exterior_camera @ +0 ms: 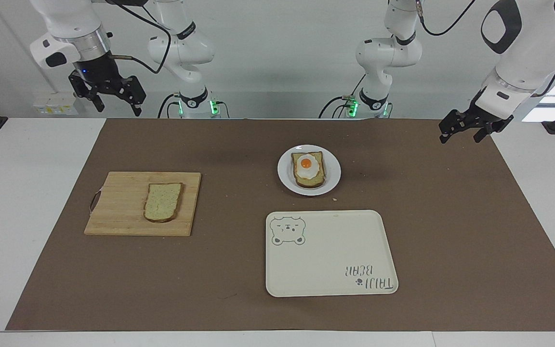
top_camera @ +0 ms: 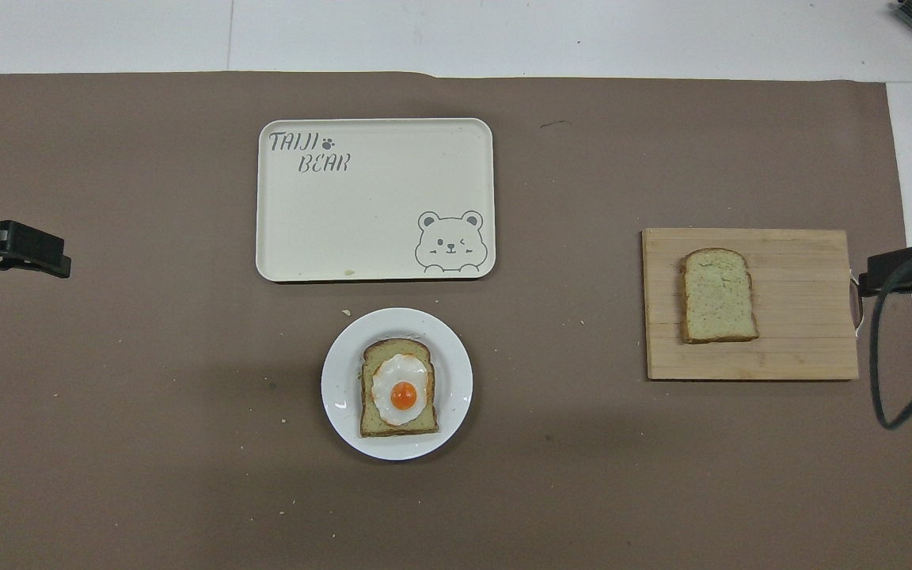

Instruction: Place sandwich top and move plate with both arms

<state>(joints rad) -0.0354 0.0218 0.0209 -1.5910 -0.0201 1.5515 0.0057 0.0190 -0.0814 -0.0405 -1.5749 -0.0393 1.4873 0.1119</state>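
The sandwich top (exterior_camera: 163,201) (top_camera: 717,294), a plain speckled slice, lies flat on a wooden cutting board (exterior_camera: 123,207) (top_camera: 796,317) toward the right arm's end of the table. The small white plate (exterior_camera: 284,168) (top_camera: 337,380) sits mid-table and carries a bread slice with a fried egg (exterior_camera: 309,168) (top_camera: 398,388). My right gripper (exterior_camera: 116,103) (top_camera: 899,273) hangs open and empty, high over the table's edge by the board. Raised over the mat's edge at the other end, my left gripper (exterior_camera: 460,136) (top_camera: 36,249) is open and holds nothing.
A cream rectangular tray with a bear drawing (exterior_camera: 330,250) (top_camera: 377,206) lies just farther from the robots than the plate. A brown mat (exterior_camera: 239,144) covers the table. A black cable (top_camera: 887,356) loops down by the right gripper.
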